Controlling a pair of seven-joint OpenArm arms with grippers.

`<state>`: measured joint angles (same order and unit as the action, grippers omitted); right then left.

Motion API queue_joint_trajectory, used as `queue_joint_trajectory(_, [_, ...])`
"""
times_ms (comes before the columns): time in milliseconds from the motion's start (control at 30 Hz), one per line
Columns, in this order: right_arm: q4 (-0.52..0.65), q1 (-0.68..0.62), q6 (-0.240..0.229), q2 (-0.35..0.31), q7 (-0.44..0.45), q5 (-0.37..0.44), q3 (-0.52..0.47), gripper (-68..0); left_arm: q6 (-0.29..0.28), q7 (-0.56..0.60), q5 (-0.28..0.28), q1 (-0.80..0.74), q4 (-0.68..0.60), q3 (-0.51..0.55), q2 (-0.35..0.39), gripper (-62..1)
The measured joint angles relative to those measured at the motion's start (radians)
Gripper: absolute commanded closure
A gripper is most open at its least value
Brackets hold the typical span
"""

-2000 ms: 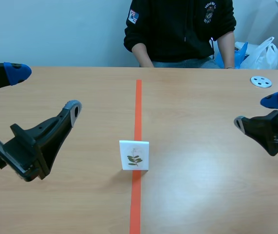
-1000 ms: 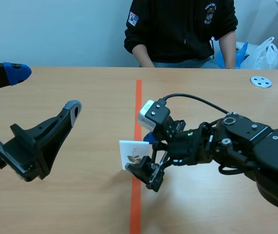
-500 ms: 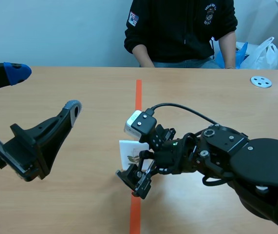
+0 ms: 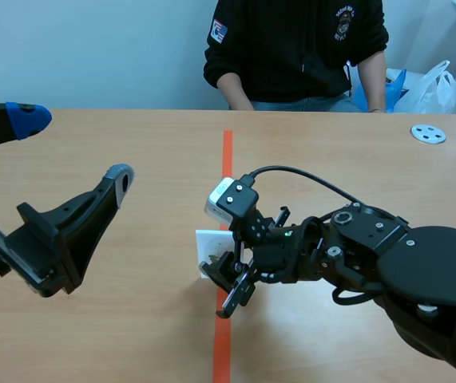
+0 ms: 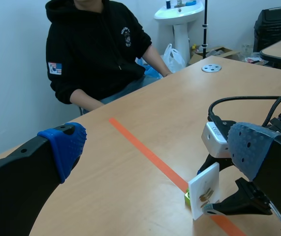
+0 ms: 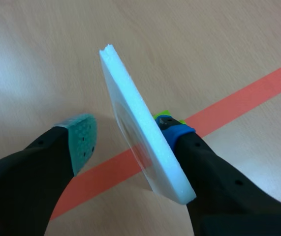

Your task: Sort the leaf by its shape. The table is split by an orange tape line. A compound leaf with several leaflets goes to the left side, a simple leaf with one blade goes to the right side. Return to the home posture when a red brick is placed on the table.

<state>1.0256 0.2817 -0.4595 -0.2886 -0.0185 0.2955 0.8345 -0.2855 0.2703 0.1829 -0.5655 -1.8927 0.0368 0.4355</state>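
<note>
On the table (image 4: pixel 132 335), midway along the tape line (image 4: pixel 227 159), an upright leaf card (image 4: pixel 209 246). Around the card, the right gripper (image 6: pixel 129 137): one of its fingers (image 6: pixel 199 162) against the back face, the other just off the front. Well to the left, apart from the card, the left gripper (image 4: pixel 74 146). Behind the far edge, a seated person (image 4: pixel 295 48); near the far right corner, a disc (image 4: pixel 428 133).

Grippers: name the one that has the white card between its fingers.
The right gripper: its open fingers stand either side of the upright card. The left gripper hangs open, well apart from it.
</note>
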Motion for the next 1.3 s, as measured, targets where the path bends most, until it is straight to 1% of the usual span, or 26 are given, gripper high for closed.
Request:
queue_joint_trajectory(133, [0.000, 0.000, 0.000, 0.000, 0.000, 0.000, 0.000, -14.0, 0.000, 0.000, 0.000, 0.000, 0.000, 0.000, 0.000, -61.7])
queue_joint_trajectory(200, [0.000, 0.000, 0.000, 0.000, 0.000, 0.000, 0.000, -11.7, 0.000, 0.000, 0.000, 0.000, 0.000, 0.000, 0.000, -61.7])
queue_joint_trajectory(633, [0.000, 0.000, 0.000, 0.000, 0.014, 0.000, 0.000, -10.9, 0.000, 0.000, 0.000, 0.000, 0.000, 0.000, 0.000, -61.7])
queue_joint_trajectory(667, [0.000, 0.000, 0.000, 0.000, 0.014, 0.000, 0.000, -9.9, 0.000, 0.000, 0.000, 0.000, 0.000, 0.000, 0.000, -61.7])
queue_joint_trajectory(767, [0.000, 0.000, 0.000, 0.000, 0.014, 0.000, 0.000, -1.6, 0.000, 0.000, 0.000, 0.000, 0.000, 0.000, 0.000, -61.7])
queue_joint_trajectory(800, [0.000, 0.000, 0.000, 0.000, 0.014, 0.000, 0.000, -0.5, 0.000, 0.000, 0.000, 0.000, 0.000, 0.000, 0.000, -61.7])
queue_joint_trajectory(933, [0.000, 0.000, 0.005, 0.000, 0.014, 0.000, 0.000, -0.6, 0.000, 0.000, 0.000, 0.000, 0.000, 0.000, 0.000, -61.7])
queue_joint_trajectory(1000, [0.000, 0.000, 0.017, 0.000, 0.015, 0.000, 0.000, -0.6, 0.000, 0.000, 0.000, 0.000, 0.000, 0.000, 0.000, -61.7])
queue_joint_trajectory(1100, [0.000, 0.000, 0.056, 0.000, 0.015, 0.000, -0.002, -0.6, 0.000, 0.000, 0.000, 0.000, 0.000, 0.000, 0.000, -61.7])
queue_joint_trajectory(1133, [0.000, 0.000, 0.058, 0.000, 0.015, 0.000, -0.007, -0.6, 0.000, 0.000, 0.000, 0.000, 0.000, 0.000, 0.000, -61.7])
queue_joint_trajectory(1167, [0.000, -0.002, 0.063, 0.000, 0.014, 0.000, -0.019, -0.6, 0.000, 0.000, 0.000, 0.000, 0.000, 0.000, 0.000, -61.7])
queue_joint_trajectory(1267, [0.000, -0.015, 0.105, 0.003, 0.009, 0.000, -0.096, -0.6, 0.000, 0.000, 0.000, 0.000, 0.000, 0.000, 0.000, -61.7])
queue_joint_trajectory(1300, [0.000, -0.018, 0.105, 0.002, 0.005, 0.000, -0.134, -0.6, 0.000, 0.000, 0.000, 0.000, 0.000, 0.000, 0.000, -61.7])
